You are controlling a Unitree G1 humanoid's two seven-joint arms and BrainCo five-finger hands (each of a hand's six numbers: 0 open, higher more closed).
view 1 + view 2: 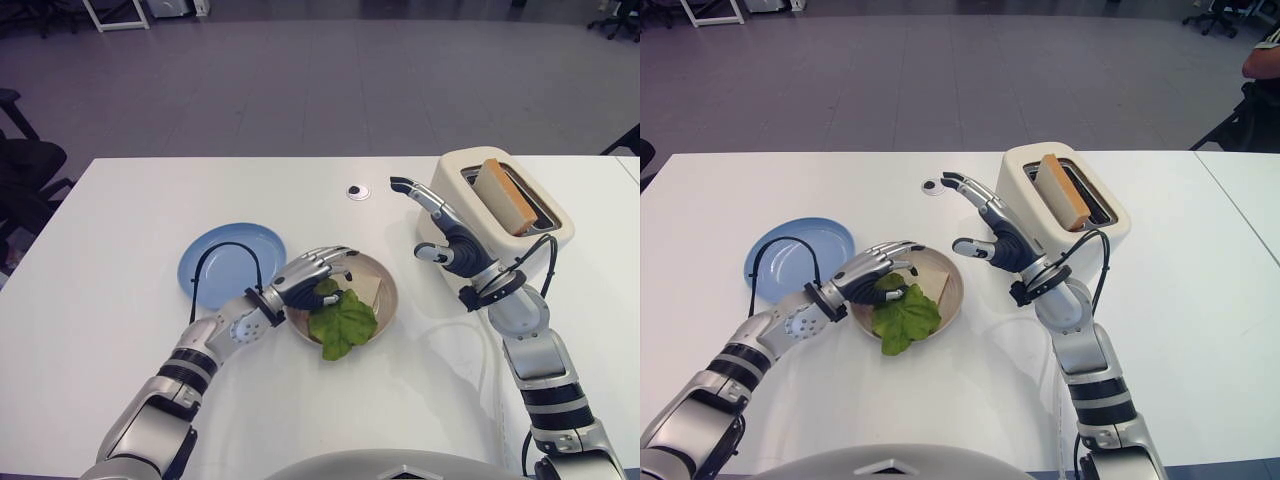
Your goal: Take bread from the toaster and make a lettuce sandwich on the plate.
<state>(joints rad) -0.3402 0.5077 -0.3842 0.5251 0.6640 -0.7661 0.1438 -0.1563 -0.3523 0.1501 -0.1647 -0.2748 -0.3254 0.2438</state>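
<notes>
- You look down on a white table with the robot's arms reaching in from the near edge
- On your right stands a cream toaster; a slice of toasted bread sticks up out of its slot
- The right hand hovers just beside the toaster's left side, fingers spread and holding nothing
- Near the middle sits a round tan plate carrying a pale bread slice with a green lettuce leaf lying partly over it, on the plate's near side
- The left hand is over this plate, fingers open and holding nothing
- A round light-blue plate lies just left of the tan plate
- A small black-and-white round disc sits further back
</notes>
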